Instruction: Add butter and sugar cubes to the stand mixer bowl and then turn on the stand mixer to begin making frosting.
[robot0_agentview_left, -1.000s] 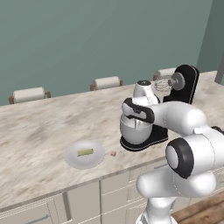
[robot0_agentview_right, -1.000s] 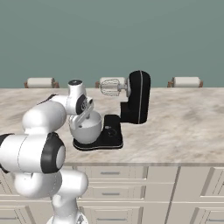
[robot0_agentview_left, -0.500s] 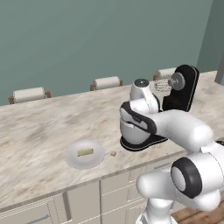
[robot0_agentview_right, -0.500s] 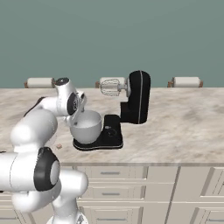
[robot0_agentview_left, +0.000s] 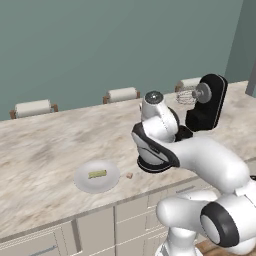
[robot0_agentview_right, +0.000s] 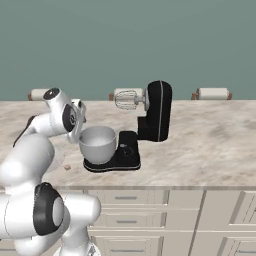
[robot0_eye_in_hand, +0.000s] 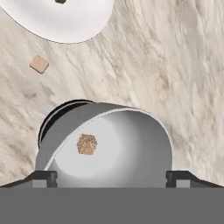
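My end effector (robot0_eye_in_hand: 112, 176) hangs above the mixer bowl (robot0_eye_in_hand: 127, 144), its fingers spread wide with nothing between them. One sugar cube (robot0_eye_in_hand: 87, 144) lies on the pale floor of the bowl, left of centre in the hand view. A second sugar cube (robot0_eye_in_hand: 39, 64) rests on the marble counter (robot0_eye_in_hand: 175, 65), between the bowl and the white plate (robot0_eye_in_hand: 65, 22), touching neither. In the left base view this cube (robot0_agentview_left: 129, 175) sits just beside the plate's (robot0_agentview_left: 85, 182) right edge. The butter (robot0_agentview_left: 97, 174) lies flat on the plate, near its middle.

The bowl (robot0_agentview_right: 98, 144) stands on the flat base of the black stand mixer (robot0_agentview_right: 156, 112). The mixer head is tilted back, and the wire whisk (robot0_agentview_right: 126, 99) is raised well clear of the bowl, pointing toward my arm. Three padded stool backs show beyond the far edge of the counter (robot0_agentview_left: 45, 150), in front of the green wall.
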